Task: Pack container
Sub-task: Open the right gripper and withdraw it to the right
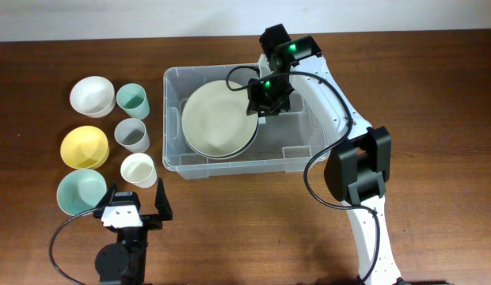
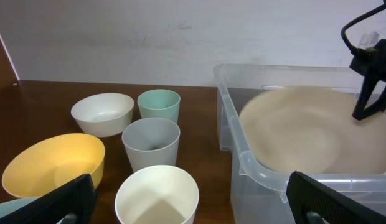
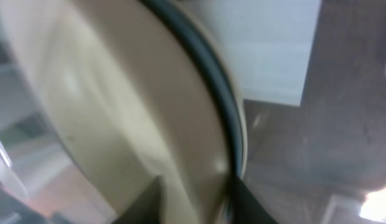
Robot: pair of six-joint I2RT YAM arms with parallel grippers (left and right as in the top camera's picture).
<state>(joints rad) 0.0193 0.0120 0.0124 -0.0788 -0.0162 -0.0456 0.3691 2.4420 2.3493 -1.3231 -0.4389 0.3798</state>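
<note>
You have one clear container (image 1: 297, 150) in the middle of the surface (image 1: 435, 87), with two cream plates stacked inside it, the lower plate's edge showing along the top plate's rim. To its left you can count three bowls: white bowl (image 1: 91, 95), yellow bowl (image 1: 85, 146) and teal bowl (image 1: 79, 191). Beside them are three cups: teal cup (image 1: 132, 100), grey cup (image 1: 131, 134) and white cup (image 1: 138, 169).

Your right gripper (image 1: 265, 103) hangs over the plates' far-right rim. Its fingers are narrowly parted astride that rim, and blur hides whether they press on it. Your left gripper (image 1: 135, 198) is spread wide and holds nothing, just below the white cup.
</note>
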